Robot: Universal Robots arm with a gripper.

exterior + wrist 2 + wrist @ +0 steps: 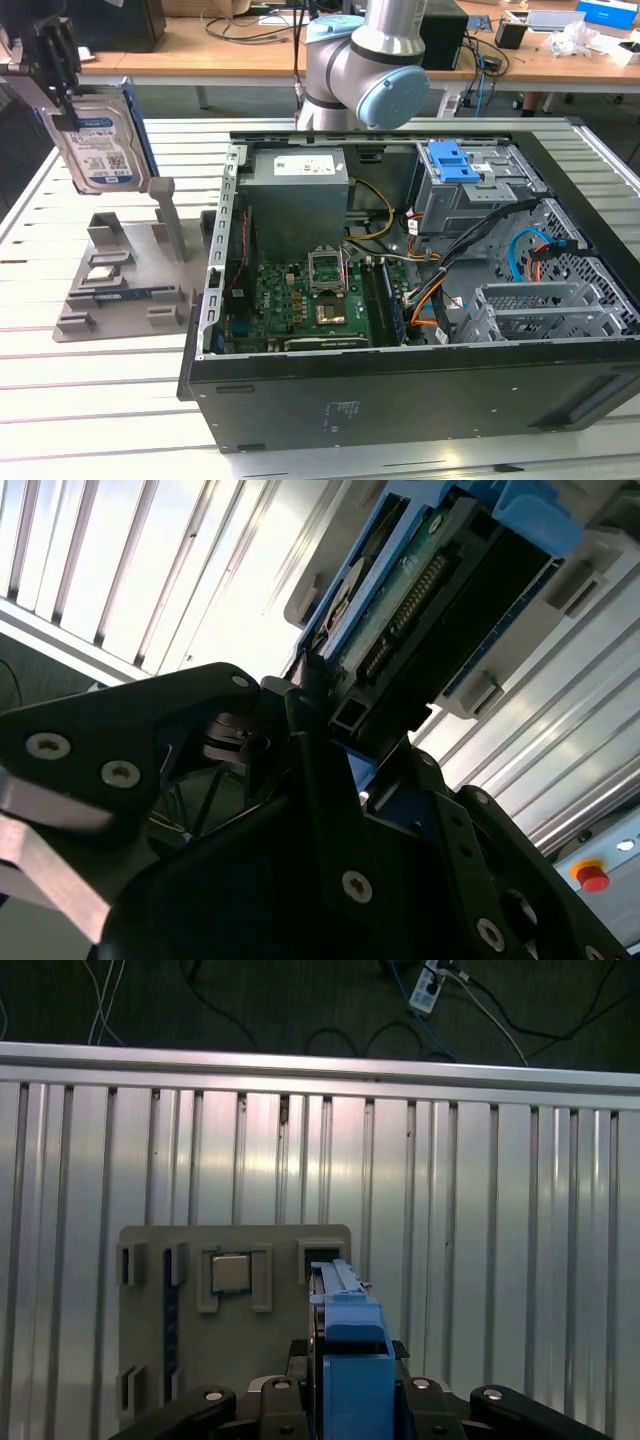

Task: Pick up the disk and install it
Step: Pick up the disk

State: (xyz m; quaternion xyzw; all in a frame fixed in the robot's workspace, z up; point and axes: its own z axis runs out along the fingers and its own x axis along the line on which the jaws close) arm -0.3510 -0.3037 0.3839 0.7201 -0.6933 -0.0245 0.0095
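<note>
Disk (98, 140): silver drive in a blue carrier frame, upright and off every surface, near the exterior view's left edge above the slatted table (100, 400).
Gripper (62, 105): closed tight on the disk's upper end, fingers (312, 730) pressed against the carrier.
Open room: free air all round the disk. The grey fixture tray (140, 310) lies below it. The tray's tall post (168, 215) stands near the disk's lower corner, not touching.
Tray contents: a square chip (232, 1272) in one recess and a dark strip (170, 1285) in a slot.
Computer case (400, 400): lying open, well apart toward the exterior view's right.
Case contents: motherboard (300, 300), grey power supply box (298, 205), cables (480, 250), and a drive cage (470, 195) topped by a blue latch plate (455, 160).
</note>
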